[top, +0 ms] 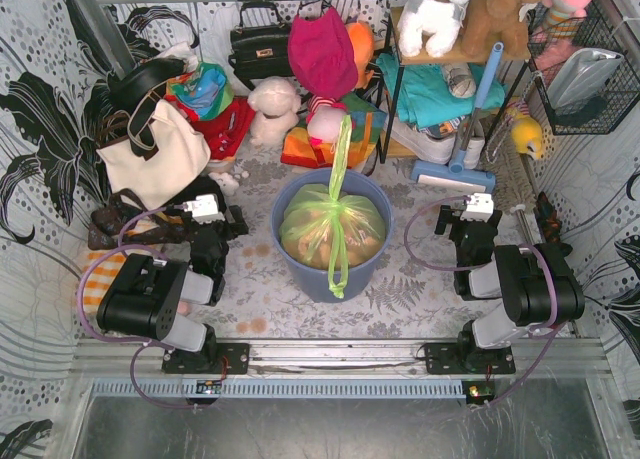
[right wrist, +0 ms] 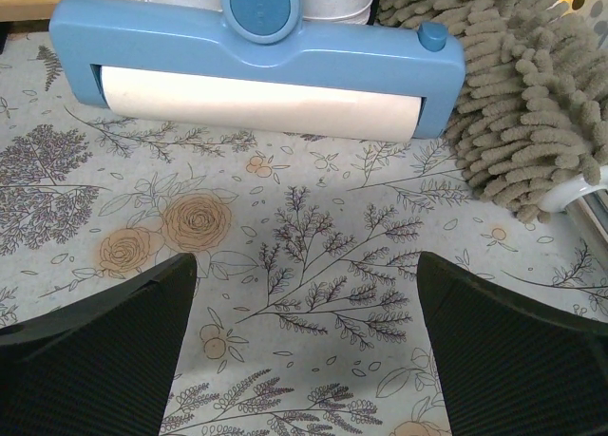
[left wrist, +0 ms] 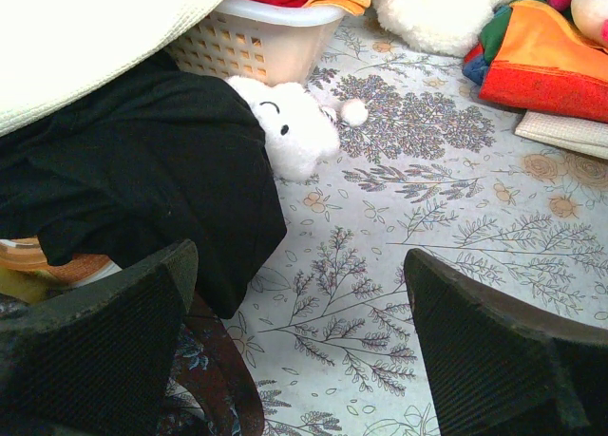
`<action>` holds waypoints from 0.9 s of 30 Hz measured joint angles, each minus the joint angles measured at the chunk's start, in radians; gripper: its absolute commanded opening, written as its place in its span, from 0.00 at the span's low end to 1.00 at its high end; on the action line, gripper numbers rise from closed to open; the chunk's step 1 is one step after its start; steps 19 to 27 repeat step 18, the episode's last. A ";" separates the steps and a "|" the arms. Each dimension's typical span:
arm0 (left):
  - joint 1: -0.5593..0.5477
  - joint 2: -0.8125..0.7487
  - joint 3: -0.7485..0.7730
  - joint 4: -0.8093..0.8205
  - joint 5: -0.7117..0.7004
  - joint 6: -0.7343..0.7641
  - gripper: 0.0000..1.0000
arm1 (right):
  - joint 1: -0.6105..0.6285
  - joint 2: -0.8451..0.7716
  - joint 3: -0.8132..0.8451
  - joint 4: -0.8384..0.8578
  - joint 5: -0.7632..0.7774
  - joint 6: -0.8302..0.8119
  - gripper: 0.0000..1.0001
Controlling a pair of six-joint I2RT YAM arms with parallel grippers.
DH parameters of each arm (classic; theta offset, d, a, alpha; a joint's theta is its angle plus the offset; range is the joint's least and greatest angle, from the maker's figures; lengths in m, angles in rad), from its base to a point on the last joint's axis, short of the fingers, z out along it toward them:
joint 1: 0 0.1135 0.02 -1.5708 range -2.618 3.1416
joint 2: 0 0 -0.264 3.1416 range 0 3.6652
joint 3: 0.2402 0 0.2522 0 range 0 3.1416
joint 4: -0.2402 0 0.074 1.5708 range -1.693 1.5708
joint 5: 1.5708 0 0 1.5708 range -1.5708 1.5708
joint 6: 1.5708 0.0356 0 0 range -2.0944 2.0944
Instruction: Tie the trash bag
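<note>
The trash bag (top: 332, 229), thin light-green plastic with tan paper showing through, sits in the blue-grey round bin (top: 290, 251) at the table's middle. Its top is gathered into a knot, with one long tail standing up toward the back and one hanging over the bin's front rim. My left gripper (top: 205, 211) is left of the bin, open and empty, above the floral cloth (left wrist: 380, 284). My right gripper (top: 478, 209) is right of the bin, open and empty over the cloth (right wrist: 304, 265). The bag does not show in either wrist view.
A cream tote bag (top: 155, 154) and black fabric (left wrist: 142, 189) lie by the left gripper, with a white basket (left wrist: 256, 37) and small white plush (left wrist: 290, 132). A blue lint roller (right wrist: 256, 66) and tan mop head (right wrist: 522, 104) lie ahead of the right gripper. Toys and a shelf crowd the back.
</note>
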 measured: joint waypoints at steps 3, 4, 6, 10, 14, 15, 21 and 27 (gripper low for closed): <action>0.000 0.000 0.000 0.000 0.000 0.000 0.98 | 0.000 0.000 0.000 0.000 0.000 0.000 0.97; 0.000 0.000 0.000 0.000 0.000 0.000 0.98 | 0.000 0.000 0.000 0.000 0.000 0.000 0.97; 0.000 0.000 0.000 0.000 0.000 0.000 0.98 | 0.000 0.000 0.000 0.000 0.000 0.000 0.97; 0.002 0.000 0.002 -0.001 0.002 0.000 0.98 | 0.000 0.000 0.000 0.000 0.000 0.000 0.97; 0.009 0.000 0.008 -0.005 0.011 -0.002 0.98 | 0.000 0.000 0.000 0.000 0.000 0.000 0.97; 0.009 0.000 0.008 -0.006 0.011 -0.002 0.98 | 0.000 0.000 0.000 0.000 0.000 0.000 0.97; 0.011 0.000 0.013 -0.014 0.022 -0.004 0.98 | 0.000 0.000 0.000 0.000 0.000 0.000 0.97; 0.011 0.000 0.013 -0.014 0.022 -0.004 0.98 | 0.000 0.000 0.000 0.000 0.000 0.000 0.97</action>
